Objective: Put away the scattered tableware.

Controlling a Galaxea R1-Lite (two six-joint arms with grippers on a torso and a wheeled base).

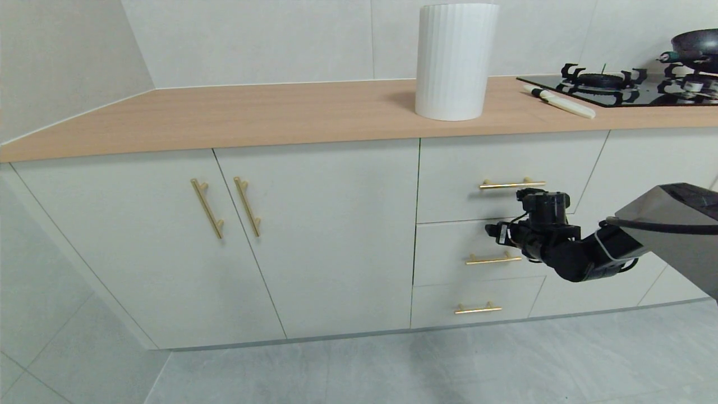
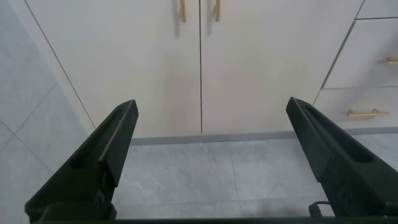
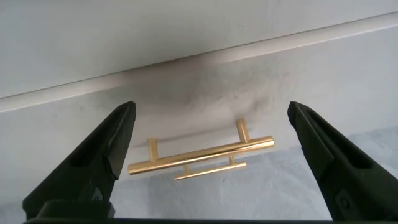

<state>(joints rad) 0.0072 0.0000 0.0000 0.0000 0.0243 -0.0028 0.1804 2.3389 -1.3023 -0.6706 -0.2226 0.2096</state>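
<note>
Wooden worktop up top, with a pale knife lying at the edge of the hob, near a white ribbed canister. Right end effector hovers wide open just in front of the middle drawer handle. Left end effector gapes open too, low before the cabinet doors.
</note>
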